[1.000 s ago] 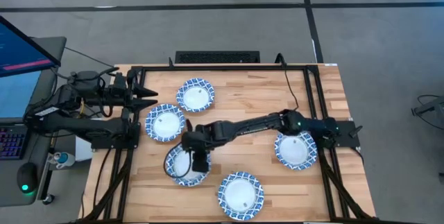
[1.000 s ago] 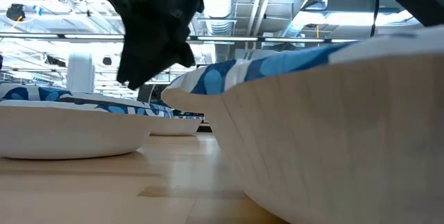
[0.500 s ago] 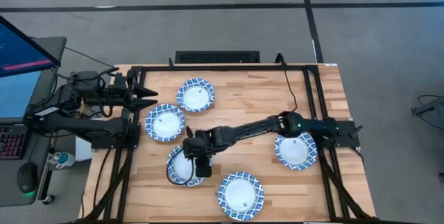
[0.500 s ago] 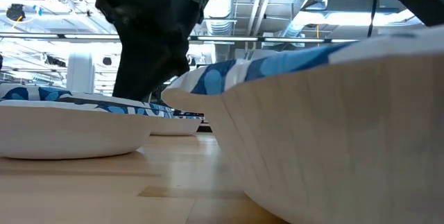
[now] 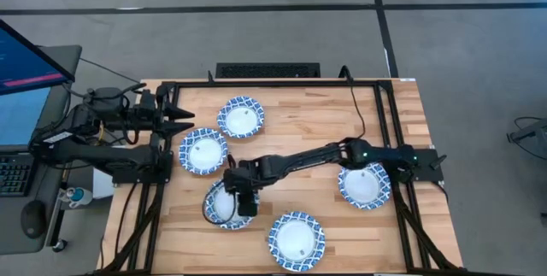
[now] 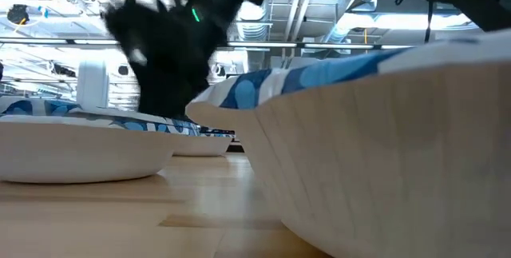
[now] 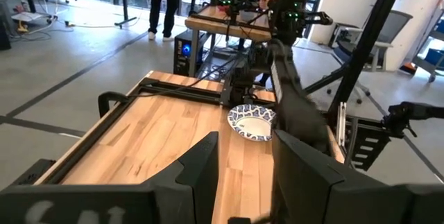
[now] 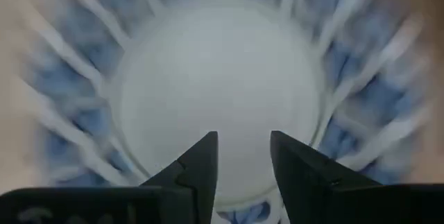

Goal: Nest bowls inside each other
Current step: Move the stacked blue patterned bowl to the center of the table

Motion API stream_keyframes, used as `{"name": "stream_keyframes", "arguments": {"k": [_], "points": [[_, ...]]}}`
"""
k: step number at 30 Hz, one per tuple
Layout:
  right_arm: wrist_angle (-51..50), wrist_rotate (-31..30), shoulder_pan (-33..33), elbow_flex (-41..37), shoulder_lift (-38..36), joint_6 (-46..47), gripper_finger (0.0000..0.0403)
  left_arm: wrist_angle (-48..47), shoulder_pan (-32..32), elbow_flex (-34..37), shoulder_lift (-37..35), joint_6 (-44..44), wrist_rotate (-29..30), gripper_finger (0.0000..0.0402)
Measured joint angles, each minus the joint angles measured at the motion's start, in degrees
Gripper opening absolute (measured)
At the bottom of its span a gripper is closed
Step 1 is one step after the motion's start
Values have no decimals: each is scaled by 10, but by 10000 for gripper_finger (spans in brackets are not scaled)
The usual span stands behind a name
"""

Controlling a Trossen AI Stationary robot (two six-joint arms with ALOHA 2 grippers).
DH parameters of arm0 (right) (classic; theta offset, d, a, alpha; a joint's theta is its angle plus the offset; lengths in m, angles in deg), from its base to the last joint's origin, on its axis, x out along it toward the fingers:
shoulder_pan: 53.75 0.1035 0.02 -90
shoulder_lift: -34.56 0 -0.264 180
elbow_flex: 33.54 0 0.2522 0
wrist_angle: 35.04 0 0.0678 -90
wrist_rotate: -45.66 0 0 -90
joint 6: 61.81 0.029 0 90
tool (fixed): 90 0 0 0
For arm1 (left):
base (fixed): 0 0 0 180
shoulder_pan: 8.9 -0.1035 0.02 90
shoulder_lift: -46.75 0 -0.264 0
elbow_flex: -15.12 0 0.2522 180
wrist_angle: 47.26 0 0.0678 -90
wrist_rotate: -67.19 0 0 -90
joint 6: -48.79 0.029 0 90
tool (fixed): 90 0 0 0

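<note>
The right end effector (image 5: pixel 242 205) reached toward the worktop's front-left, fingers parted; the left end effector (image 5: pixel 190 115) waited, parted, at the left edge.

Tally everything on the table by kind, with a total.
Bowls, blue-and-white rim, lying singly: 5, at
Robot grippers: 2, the left gripper parked at the table's edge, the right gripper over a bowl
Total: 7

Bowl (image 7: pixel 251 121) beyond open end effector (image 7: pixel 244 165)
</note>
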Motion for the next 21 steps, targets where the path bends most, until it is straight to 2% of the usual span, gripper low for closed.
{"name": "stream_keyframes", "arguments": {"k": [14, 21], "points": [[-28, 4, 1, 4, 17, 6, 155, 0, 0, 0, 0, 0, 0, 125], [-117, 4, -1, 5, 14, -4, 155, 0, 0, 0, 0, 1, 1, 125]]}}
